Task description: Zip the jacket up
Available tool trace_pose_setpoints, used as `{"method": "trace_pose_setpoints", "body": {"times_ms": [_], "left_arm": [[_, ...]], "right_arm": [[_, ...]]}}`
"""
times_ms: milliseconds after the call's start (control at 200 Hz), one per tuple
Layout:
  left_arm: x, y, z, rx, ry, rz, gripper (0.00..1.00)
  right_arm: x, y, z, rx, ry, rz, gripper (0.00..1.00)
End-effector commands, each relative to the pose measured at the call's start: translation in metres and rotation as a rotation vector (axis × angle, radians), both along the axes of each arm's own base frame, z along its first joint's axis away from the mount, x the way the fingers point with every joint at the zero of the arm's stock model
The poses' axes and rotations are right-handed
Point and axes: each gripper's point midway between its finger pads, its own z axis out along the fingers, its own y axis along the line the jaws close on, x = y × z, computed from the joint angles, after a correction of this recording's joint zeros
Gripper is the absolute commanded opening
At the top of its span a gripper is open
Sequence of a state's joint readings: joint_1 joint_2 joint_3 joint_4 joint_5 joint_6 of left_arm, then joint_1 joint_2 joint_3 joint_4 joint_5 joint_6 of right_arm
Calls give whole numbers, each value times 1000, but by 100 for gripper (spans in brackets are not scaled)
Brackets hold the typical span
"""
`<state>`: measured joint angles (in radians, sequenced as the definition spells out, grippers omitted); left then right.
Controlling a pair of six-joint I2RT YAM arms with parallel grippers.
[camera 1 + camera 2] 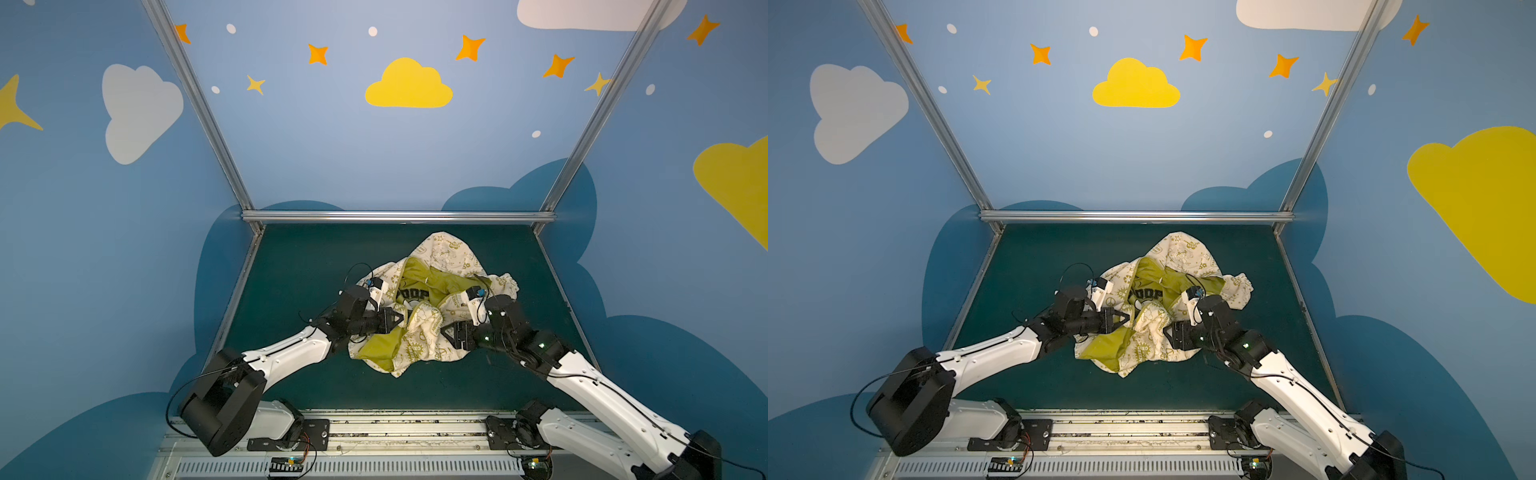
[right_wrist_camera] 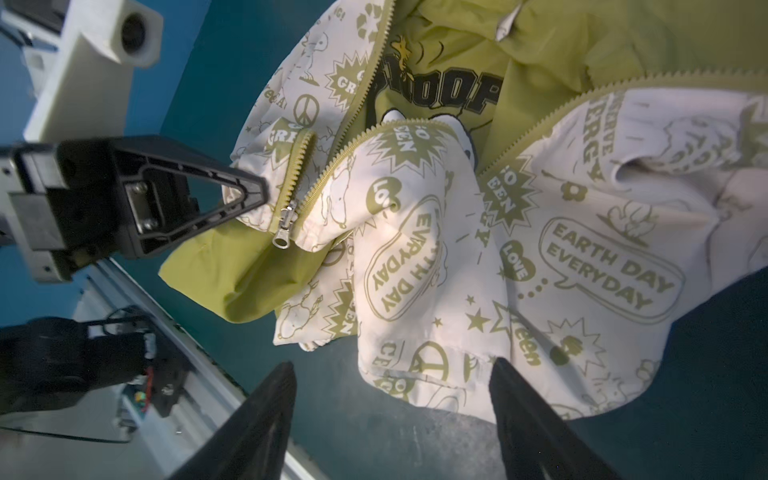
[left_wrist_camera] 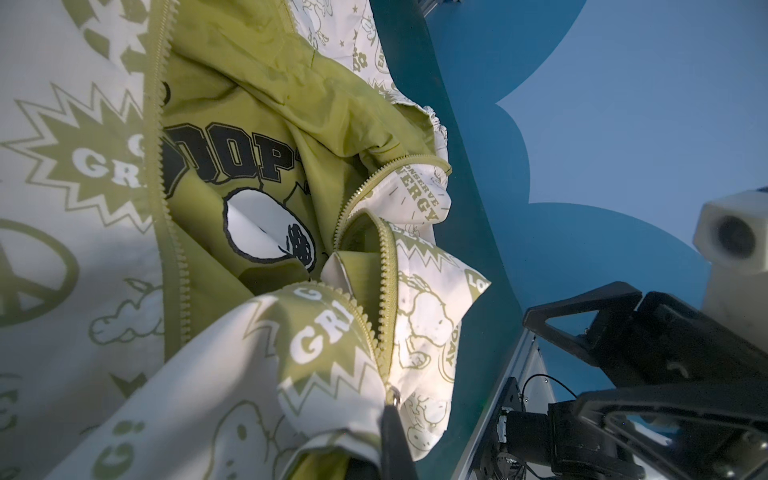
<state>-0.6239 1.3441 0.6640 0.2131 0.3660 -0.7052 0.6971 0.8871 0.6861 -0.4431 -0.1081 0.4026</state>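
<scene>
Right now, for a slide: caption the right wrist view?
Shut left gripper pinches jacket by its slider; right gripper open.

Green tabletop (image 1: 291, 270), blue cloud-and-star walls (image 1: 332, 145), aluminium frame (image 1: 399, 216)

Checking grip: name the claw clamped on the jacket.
The left claw, shut on the jacket beside its zipper pull; the right claw stands open.

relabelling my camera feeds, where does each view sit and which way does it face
Both top views: overhead on the robot's side, looking down at the jacket on the table; left arm and right arm show.
Left wrist: on the left arm, facing the jacket's open zipper; left gripper shut on fabric, right gripper beyond.
Right wrist: on the right arm, facing the zipper slider; its open fingers show, plus the left gripper.
Shared: both wrist views see the black lettering.
</scene>
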Motion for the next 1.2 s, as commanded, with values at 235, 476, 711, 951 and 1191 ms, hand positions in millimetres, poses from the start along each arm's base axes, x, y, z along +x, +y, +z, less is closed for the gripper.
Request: {"method": "trace_pose_setpoints", "body": {"times_ms": [235,476,711,951,1191], "left_arm": [[-15,10,28,-52,84,-19,3],[-16,15,34,-71,72,7,3],[-15,13,44,-105,65,23,3],[-18,13,47,-104,59,29,3],[-16,11,50,-111,50,25,3]], "right_arm": [[-11,62,75,-1,-713,367,70],[-19,87,67,-194,-832,461,68],[-21,100,68,-222,-953,431,68],[-16,109,57,-242,-956,421,67],[-13,114,38,-256,-906,435,54]]}}
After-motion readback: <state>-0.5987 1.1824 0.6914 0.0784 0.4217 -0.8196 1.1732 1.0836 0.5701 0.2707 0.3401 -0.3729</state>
